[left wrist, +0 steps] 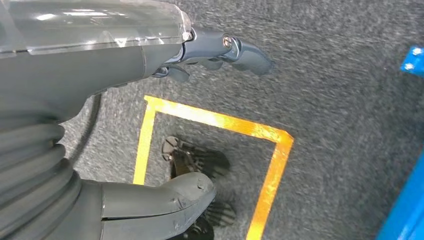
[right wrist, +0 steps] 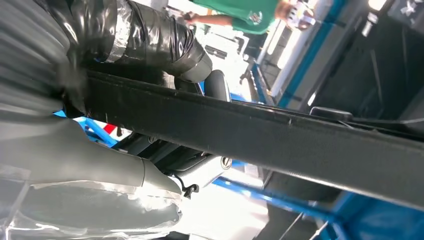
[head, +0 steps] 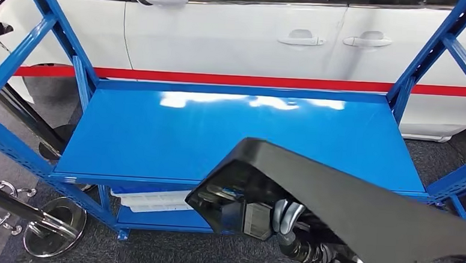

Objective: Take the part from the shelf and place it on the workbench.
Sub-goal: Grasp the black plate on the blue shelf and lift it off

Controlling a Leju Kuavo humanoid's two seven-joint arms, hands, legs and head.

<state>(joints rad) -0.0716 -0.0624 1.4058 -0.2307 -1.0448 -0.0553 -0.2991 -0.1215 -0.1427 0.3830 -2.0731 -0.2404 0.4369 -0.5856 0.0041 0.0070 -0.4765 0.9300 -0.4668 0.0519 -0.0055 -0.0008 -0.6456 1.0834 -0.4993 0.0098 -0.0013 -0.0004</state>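
Black plastic part (head: pixel 347 204) clamped in right hand (right wrist: pixel 100 165), carried clear of blue shelf (head: pixel 236 138). Left hand (left wrist: pixel 150 125) hangs empty, fingers apart. Keep part level, grip firm while turning toward workbench.

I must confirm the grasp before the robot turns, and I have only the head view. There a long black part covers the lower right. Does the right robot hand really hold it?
Observer: Yes. In the right wrist view the right robot hand grips the black part from both sides.
Operator: And the left robot hand, is it free?
Observer: The left robot hand holds nothing. It hangs over grey carpet.
Operator: Is something on the floor there?
Observer: A corner of yellow tape is marked on the carpet below that hand.
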